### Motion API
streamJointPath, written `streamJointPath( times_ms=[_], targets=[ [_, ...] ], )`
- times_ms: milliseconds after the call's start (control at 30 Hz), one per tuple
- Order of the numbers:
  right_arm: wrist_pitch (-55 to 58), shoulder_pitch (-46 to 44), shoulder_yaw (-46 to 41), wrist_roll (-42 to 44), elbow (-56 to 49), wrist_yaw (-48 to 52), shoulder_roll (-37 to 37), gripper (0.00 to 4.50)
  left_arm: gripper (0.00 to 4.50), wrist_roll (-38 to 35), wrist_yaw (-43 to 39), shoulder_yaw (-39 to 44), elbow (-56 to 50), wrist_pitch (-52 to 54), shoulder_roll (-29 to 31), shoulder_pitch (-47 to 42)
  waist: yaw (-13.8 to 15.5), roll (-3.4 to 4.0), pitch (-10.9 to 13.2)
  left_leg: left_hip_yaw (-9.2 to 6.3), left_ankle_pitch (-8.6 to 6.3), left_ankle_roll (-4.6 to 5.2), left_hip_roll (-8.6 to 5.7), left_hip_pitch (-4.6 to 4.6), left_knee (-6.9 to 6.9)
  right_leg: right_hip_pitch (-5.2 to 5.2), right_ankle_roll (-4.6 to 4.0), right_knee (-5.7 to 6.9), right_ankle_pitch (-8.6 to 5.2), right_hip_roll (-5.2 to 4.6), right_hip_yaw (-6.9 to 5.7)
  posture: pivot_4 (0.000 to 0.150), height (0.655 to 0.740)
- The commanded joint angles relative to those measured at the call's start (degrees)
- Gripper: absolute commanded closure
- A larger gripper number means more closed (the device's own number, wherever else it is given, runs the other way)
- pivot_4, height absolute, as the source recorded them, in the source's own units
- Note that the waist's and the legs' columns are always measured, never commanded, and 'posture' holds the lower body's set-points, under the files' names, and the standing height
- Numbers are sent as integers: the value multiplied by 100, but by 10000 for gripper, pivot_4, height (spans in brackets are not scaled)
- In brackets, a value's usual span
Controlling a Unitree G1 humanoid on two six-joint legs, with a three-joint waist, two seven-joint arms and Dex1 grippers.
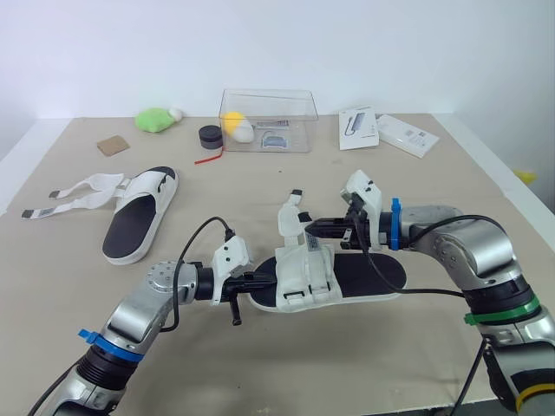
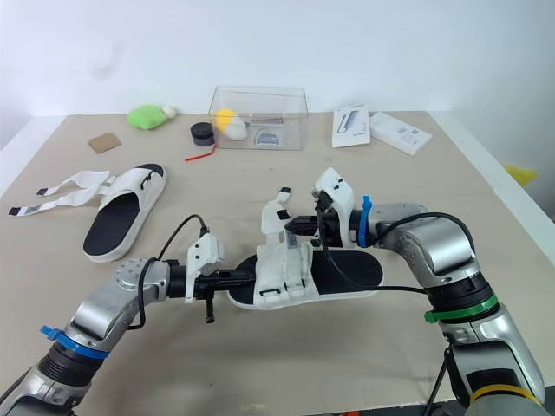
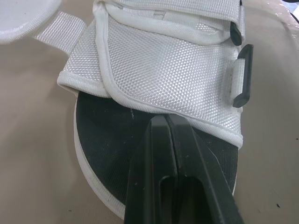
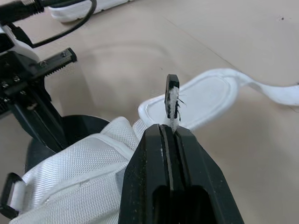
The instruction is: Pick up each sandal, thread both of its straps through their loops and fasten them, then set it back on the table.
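Your table (image 1: 408, 347) carries two sandals. The near sandal (image 1: 351, 279) lies flat in the lower centre of the head view, between your two arms. The second sandal (image 1: 139, 221) sits at centre left, well apart, with its straps splayed loose on the cloth. A clear box (image 1: 264, 121) stands at the top centre, out of your way.

Your left gripper (image 3: 166, 119) is clenched with nothing visible between its fingers, its tips resting on the black insole just at the edge of the white woven upper. Your right gripper (image 4: 170, 128) is pinching the strap (image 4: 172, 100) close to its end, so the black tip and some white fuzz stick up past the fingers.

Expect the near sandal to be light and likely to skid on the table, so pin the sole while you pull. The strap looks soft and floppy; hold it near the stiffer black tip, as you do now, so it can be steered. The black loop (image 3: 243, 77) on the side of the upper looks narrow, so feed the tip in squarely.
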Motion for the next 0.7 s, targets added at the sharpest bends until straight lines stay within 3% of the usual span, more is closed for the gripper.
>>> streamJointPath(
  times_ms=[33, 433, 533, 700],
  targets=[
    [7, 7, -224, -267, 86, -68, -30, 44797, 45000, 121, 39, -115, 165, 49, 25, 55, 0, 0, 0, 0, 0, 0, 0, 0, 0, 0, 0, 0, 0, 0, 0, 1500, 7400],
    [-143, 75, 49, -1030, 350, -165, -75, 44797, 45000, 131, 54, -127, 223, -3, -2, 19, -1, 0, 0, 4, 2, 3, -4, 1, 7, 2, -10, 0, -2, -2, 8, 1500, 7400],
    [-139, 42, 71, -1119, 398, -112, -53, 35367, 45000, 137, 65, -125, 250, -27, -15, 0, 0, 0, 0, 4, 4, 6, -4, 1, 13, 4, -12, 0, 0, -2, 9, 1500, 7400],
    [-163, -29, 65, -1359, 549, -31, 17, 12568, 45000, 139, 71, -120, 281, -46, -27, -29, -3, 1, 0, 8, 3, 6, -4, -2, 15, -1, -14, 0, 0, -1, 12, 1500, 7400]
  ],
)
